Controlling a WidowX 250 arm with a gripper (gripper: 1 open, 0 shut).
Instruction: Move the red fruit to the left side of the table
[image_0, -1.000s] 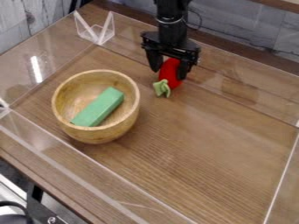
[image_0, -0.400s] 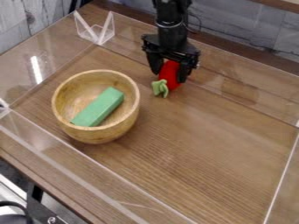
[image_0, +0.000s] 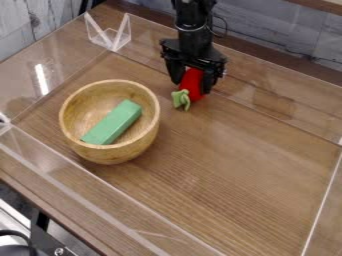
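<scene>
so right now i'm reaching in from the top of the frame, and my fingers (image_0: 197, 62) are standing wide, one to each side of the red fruit (image_0: 193, 82). i'm keeping low over it, close enough that part of it is disappearing behind me from this angle. whether i'm actually touching its skin, i honestly can't tell.

the fruit is sitting in the upper middle of the frame, a bit right of center, on the brown wood-grain counter (image_0: 241, 160). its light-green stem (image_0: 181, 99) is pointing down and slightly left, toward the lower part of the frame.

over on the left, below center, a round light-wood bowl (image_0: 110, 122) is resting on the counter, well apart from the fruit compared with how near i am to it. inside the bowl a green rectangular block (image_0: 112, 123) is lying at a slant, its upper end leaning toward the right.

up in the upper left there's a clear pointy thing (image_0: 112, 31) near the counter's far edge, and some dark cables (image_0: 19, 238) are showing down in the lower left corner.
</scene>
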